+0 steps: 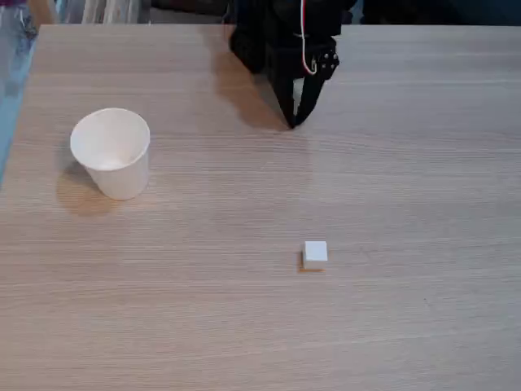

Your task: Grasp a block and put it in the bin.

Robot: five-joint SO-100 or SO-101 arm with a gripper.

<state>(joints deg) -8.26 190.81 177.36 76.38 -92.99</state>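
In the fixed view the black arm is sitting folded at the far edge of the wooden tabletop (407, 326), its pincer (293, 122) pointing down so the tip is touching or nearly touching the wood, with the 2 fingers appearing pressed together into 1 dark point and pinching nothing. A red and white cable is looping along the wrist above it. This looks like a parked, tucked pose, keeping the arm clear of the working area so both objects are lying unobstructed. The block (314, 253), a tiny white cube with a tan lower edge, is resting flat on the tabletop well apart from the pincer, nearer the camera and slightly to the right, with open wood all around it, which is leaving room for fingers to come down on either side. The paper cup (111, 151) is standing upright at the left, mouth open upward and looking empty, well apart from the block, ready to receive a drop from above. Judging from this, the grasp is not yet begun
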